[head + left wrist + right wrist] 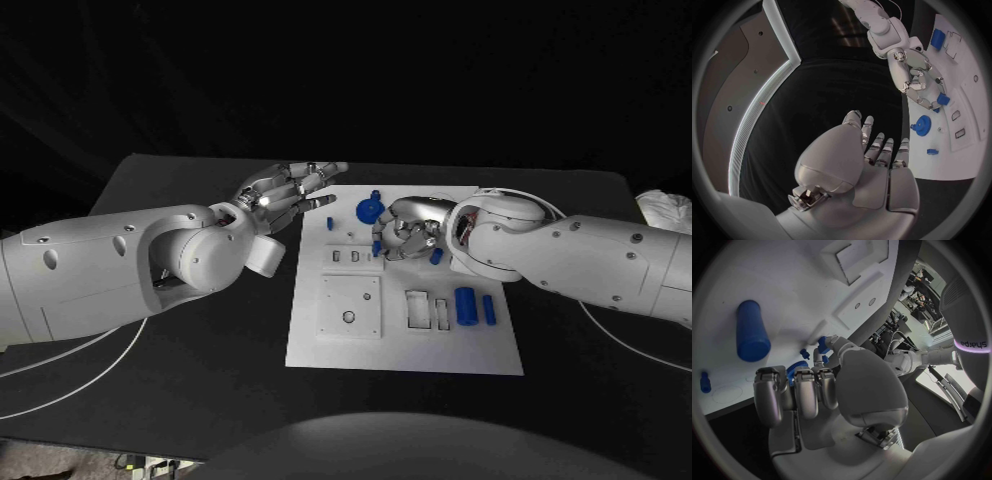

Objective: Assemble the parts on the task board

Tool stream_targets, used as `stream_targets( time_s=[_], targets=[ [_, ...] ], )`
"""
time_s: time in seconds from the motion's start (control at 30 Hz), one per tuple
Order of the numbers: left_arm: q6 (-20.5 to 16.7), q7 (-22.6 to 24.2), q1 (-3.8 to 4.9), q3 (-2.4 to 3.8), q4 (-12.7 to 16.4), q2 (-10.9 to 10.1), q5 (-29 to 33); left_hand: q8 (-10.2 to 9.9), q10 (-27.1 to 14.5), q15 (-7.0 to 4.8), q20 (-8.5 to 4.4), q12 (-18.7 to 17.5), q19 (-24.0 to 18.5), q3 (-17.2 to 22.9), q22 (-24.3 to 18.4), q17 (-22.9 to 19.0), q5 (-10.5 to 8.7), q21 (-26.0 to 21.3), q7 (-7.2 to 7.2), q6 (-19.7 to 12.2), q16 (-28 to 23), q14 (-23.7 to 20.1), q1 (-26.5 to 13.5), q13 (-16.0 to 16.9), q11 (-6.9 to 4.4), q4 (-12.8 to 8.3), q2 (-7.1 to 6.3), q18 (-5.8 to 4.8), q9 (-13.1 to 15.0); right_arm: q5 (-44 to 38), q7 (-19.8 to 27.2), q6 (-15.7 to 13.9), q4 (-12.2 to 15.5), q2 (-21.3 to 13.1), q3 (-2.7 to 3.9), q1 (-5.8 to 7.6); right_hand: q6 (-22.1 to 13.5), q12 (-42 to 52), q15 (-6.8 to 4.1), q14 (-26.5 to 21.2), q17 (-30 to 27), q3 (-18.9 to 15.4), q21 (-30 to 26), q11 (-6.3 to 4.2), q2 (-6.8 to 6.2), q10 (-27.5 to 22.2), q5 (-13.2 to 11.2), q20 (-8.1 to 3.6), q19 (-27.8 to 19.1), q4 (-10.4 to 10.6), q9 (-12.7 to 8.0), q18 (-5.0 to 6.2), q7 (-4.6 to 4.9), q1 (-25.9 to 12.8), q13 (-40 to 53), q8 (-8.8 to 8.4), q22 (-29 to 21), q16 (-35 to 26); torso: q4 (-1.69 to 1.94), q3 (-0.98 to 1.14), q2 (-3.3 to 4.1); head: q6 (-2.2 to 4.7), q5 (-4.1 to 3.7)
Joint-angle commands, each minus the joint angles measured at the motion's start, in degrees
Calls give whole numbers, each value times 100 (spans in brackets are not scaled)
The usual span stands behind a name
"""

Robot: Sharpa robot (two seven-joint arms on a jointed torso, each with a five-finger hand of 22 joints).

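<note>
The white task board [404,345] lies in the middle of the black table. My right hand [408,228] hovers over its far middle with fingers curled, and its fingertips pinch a small blue part [943,99] just above the board. The same part peeks out beside the thumb [822,343]. A blue gear [369,210] sits on the board just left of that hand. My left hand [289,195] hangs open over the board's far left corner, fingers straight and holding nothing. A small blue piece [330,224] lies near it.
A long blue cylinder [466,305] and a thin blue peg [489,310] lie at the board's right side. Another blue piece [436,256] sits by my right wrist. A square plate [351,305] and rectangular pockets [418,308] occupy the near half. A white cloth [666,208] lies far right.
</note>
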Motion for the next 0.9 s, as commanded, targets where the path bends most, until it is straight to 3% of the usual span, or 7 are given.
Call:
stream_targets(
  time_s=[0.03, 0.27, 0.6, 0.9],
  targets=[
    [124, -28, 1, 4, 11, 2, -20, 25, 24, 24, -1, 23, 42, 18, 6, 9, 33, 19, 47, -20, 28, -15, 2, 6, 21, 1, -24, 8, 2, -79, 30, 123, -12, 7, -5, -12, -53, 22, 33, 588, 1510, 18, -39, 34, -7, 586, -75, 28, 324, -16, -31, 10, -9, -57, 1509, -36, 1386, 20, 2, 1, 0, 1, 4],
    [120, -74, 1, 4, 17, -21, -21, 25, 24, 27, 0, 24, 42, 19, 6, 10, 33, 20, 48, -21, 36, -11, 2, 6, 22, 1, -25, 8, 2, -89, 61, 128, -22, 3, -5, -12, -146, 22, 36, 588, 1510, 10, -63, 36, -19, 586, -297, 31, 301, -61, -124, 18, 0, -91, 1509, -102, 1377, 20, 3, 3, 2, 1, 21],
    [125, -105, 0, 4, 12, -19, -22, 21, 10, 38, 1, 17, 46, 20, 7, 12, 32, 22, 53, -33, 45, -6, -2, 3, 27, 3, -27, 6, 0, -123, 143, -45, -17, -7, -5, -14, -205, 22, 31, 588, 1510, 28, -96, 26, -10, 586, -334, 30, 270, -135, -127, 28, -15, -38, 1509, -101, 1363, 20, -1, 0, -1, 1, 42],
    [114, -110, -2, 3, -8, -19, -22, 17, 2, 43, 2, 14, 49, 21, 7, 12, 32, 24, 56, -49, 46, -6, -7, 1, 30, 8, -25, 5, -1, -132, 251, -311, -5, -27, -5, -20, -211, 22, 17, 588, 1510, 13, -129, 1, 44, 586, -328, 17, 238, -198, -5, 38, -45, -25, 1509, 49, 1350, 20, 2, 3, -1, 1, 47]
  ],
)
